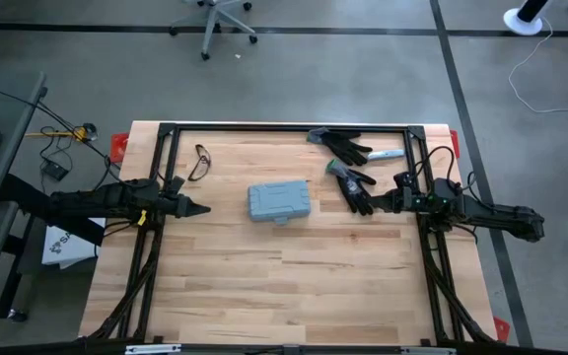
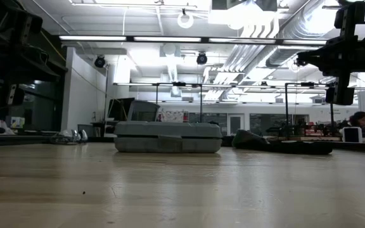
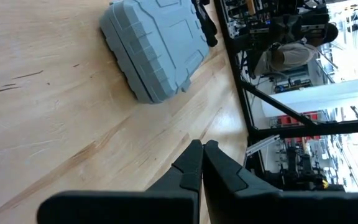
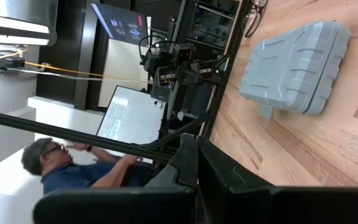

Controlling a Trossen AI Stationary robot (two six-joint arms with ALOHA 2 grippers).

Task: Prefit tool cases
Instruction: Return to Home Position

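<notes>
The closed tool case (image 1: 279, 200) lies centred on the plank desk (image 1: 264, 286), grey floor (image 1: 363, 69) around; my left fingers (image 3: 190, 165) and right fingers (image 4: 185, 163) are clenched empty.

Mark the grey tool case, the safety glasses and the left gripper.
Tool case (image 1: 279, 200): high view, middle of its lid.
Safety glasses (image 1: 200, 164): high view, on the frame.
Left gripper (image 1: 203, 210): high view, tip of its shut jaws.

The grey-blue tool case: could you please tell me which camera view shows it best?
The high view: the whole closed tool case shows from straight above, unobstructed, with its latch tab visible. The low view shows it only edge-on; both wrist views show it obliquely.
</notes>
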